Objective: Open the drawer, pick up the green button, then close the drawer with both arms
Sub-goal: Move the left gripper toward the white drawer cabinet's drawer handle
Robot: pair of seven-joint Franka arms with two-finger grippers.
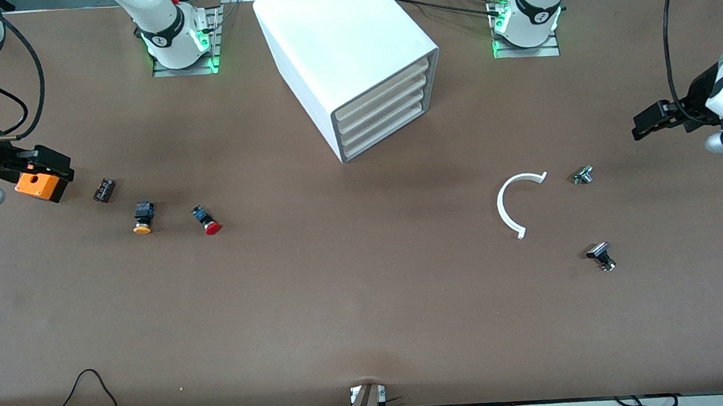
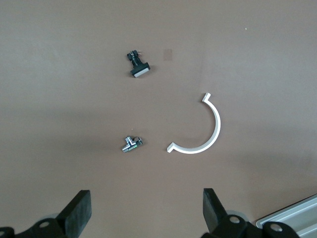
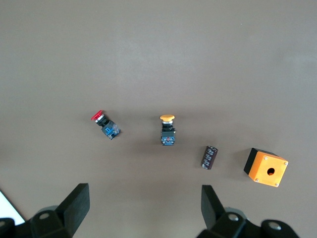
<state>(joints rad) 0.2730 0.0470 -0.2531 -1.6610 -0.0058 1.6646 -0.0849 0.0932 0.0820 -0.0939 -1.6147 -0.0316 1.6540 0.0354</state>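
Brown table [image 1: 369,305]; drawer [image 1: 384,133] closed; left hand [image 2: 146,218], right hand [image 3: 143,213] spread apart.

Setting: robotics lab. Evidence: brown-covered desk [image 1: 369,305]; two white arm bases [image 1: 171,40] bolted to plates with green status lights; loose cables [image 1: 86,399] along the desk edge; small parts laid out, among them push buttons [image 1: 143,218] and an orange switch box [image 1: 37,184].

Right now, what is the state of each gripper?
Left gripper: open, holding nothing, over the table's left-arm end.
Right gripper: open, holding nothing, over the right-arm end.
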